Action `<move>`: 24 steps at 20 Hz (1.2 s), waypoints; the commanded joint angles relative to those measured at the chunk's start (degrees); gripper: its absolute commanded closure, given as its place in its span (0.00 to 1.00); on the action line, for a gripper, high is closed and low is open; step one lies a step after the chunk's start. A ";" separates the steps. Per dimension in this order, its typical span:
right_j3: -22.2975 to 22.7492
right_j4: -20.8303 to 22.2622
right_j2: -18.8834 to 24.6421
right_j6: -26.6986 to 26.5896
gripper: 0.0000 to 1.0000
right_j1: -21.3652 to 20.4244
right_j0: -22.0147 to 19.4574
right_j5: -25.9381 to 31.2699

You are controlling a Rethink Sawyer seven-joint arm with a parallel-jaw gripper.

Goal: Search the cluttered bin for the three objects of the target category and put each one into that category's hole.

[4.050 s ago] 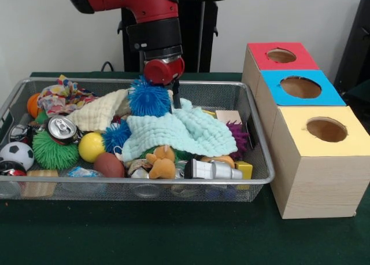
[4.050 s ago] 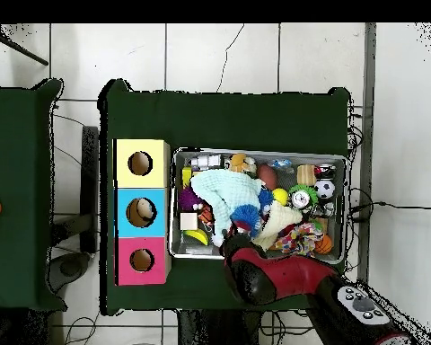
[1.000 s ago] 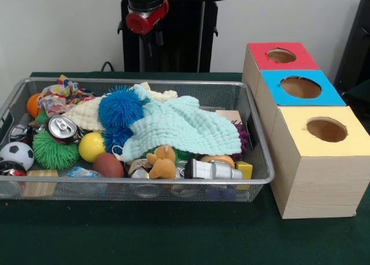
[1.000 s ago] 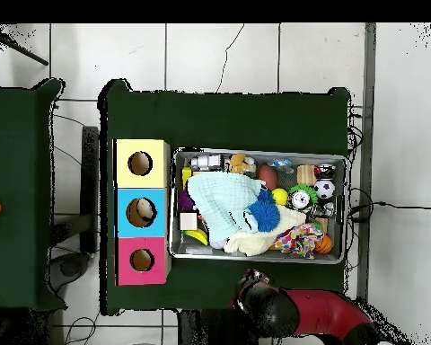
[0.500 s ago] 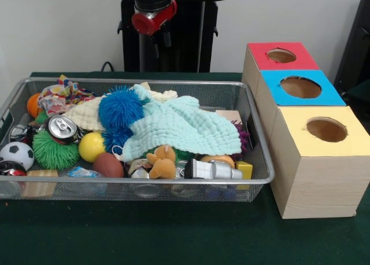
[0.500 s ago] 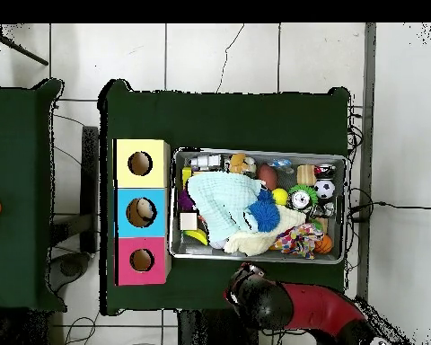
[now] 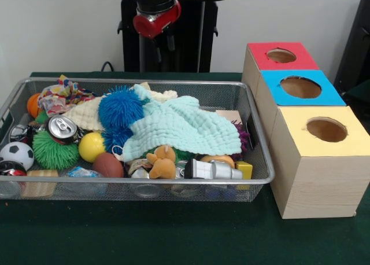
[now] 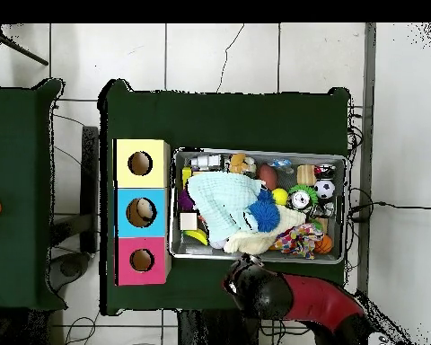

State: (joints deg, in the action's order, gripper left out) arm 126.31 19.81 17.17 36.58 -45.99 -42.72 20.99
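- The gripper (image 7: 163, 40) is hanging high above the far rim of the wire basket (image 7: 263, 161), clear of everything in it; whether it is open or closed I cannot tell, and nothing is showing in it.
- A pale green cloth (image 7: 185, 126) is lying spread over the middle of the pile, covering much of what sits beneath it.
- A blue spiky ball (image 7: 119, 108) is resting on top, touching the cloth's left edge, with a cream cloth (image 7: 87, 116) behind it.
- To the left, a drinks can (image 7: 62, 129), a green spiky ball (image 7: 53, 152), a yellow ball (image 7: 91, 146) and a small football (image 7: 15, 154) are crowding together.
- At the front, a brown stuffed animal (image 7: 162, 162) is peeking out from under the green cloth, beside a silver torch (image 7: 213, 170).
- Three boxes are standing in a row just beside the basket on the green surface (image 7: 173, 236): red box (image 7: 280, 55), blue box (image 7: 299, 87) and yellow box (image 7: 324, 155), each with a round hole on top.
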 commanded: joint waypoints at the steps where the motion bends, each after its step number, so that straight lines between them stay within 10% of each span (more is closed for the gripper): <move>1: -13.96 -1.56 -1.75 11.62 0.00 3.26 0.85 0.06; 16: -23.71 1.03 -1.89 8.96 0.00 15.65 -3.83 -2.24; 24: -21.41 1.22 -1.84 9.17 0.00 11.44 -5.71 -2.70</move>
State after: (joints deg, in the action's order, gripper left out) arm 110.33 19.86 15.80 36.58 -34.39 -47.58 19.65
